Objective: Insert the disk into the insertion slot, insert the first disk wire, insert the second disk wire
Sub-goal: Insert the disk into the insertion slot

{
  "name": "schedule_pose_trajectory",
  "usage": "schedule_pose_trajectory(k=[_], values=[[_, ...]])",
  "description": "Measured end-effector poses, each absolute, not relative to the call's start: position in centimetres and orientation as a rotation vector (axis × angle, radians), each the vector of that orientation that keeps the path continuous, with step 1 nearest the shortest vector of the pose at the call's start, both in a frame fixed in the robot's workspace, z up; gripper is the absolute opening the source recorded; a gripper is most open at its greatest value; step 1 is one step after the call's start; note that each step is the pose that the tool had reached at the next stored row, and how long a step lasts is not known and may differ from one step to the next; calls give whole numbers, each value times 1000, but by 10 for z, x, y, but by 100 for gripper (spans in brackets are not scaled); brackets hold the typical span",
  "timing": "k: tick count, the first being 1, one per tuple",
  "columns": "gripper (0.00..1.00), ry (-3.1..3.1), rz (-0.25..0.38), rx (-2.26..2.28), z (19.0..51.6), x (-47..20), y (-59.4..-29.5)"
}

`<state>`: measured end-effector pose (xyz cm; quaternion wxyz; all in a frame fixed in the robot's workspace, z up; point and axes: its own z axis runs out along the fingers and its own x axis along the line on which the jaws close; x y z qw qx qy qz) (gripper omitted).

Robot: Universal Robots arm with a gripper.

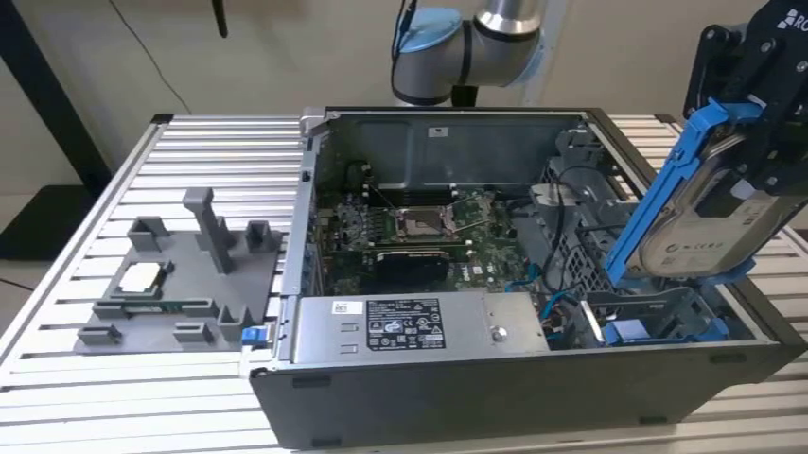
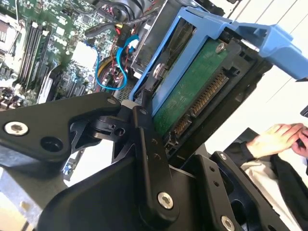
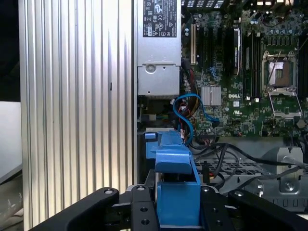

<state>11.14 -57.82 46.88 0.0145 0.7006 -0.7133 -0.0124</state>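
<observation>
Ribbed aluminium surface (image 1: 189, 151) under everything, a pale wall behind, and a person's hand (image 2: 279, 137) off to one side in the second wrist view. On the exterior view's left, a grey fixture tray (image 1: 177, 284) sits just beside the open computer case (image 1: 505, 407). Inside are the motherboard (image 1: 430, 227), a silver power supply box (image 1: 404, 323) and blue cables (image 3: 192, 113) looping near the bay with black ones. The claw (image 1: 751, 184) is clamped tight on the disk (image 1: 707, 236), blue carrier and all, held steeply tilted over the case's end on the exterior view's right. The insertion slot (image 1: 650, 317) lies just below, and the disk is not in it.
</observation>
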Motion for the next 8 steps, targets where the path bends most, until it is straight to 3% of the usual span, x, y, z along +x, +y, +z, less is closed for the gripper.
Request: schedule_pose_trajectory(k=[8], values=[[33,-2220,-38,2180,460,116,-578]])
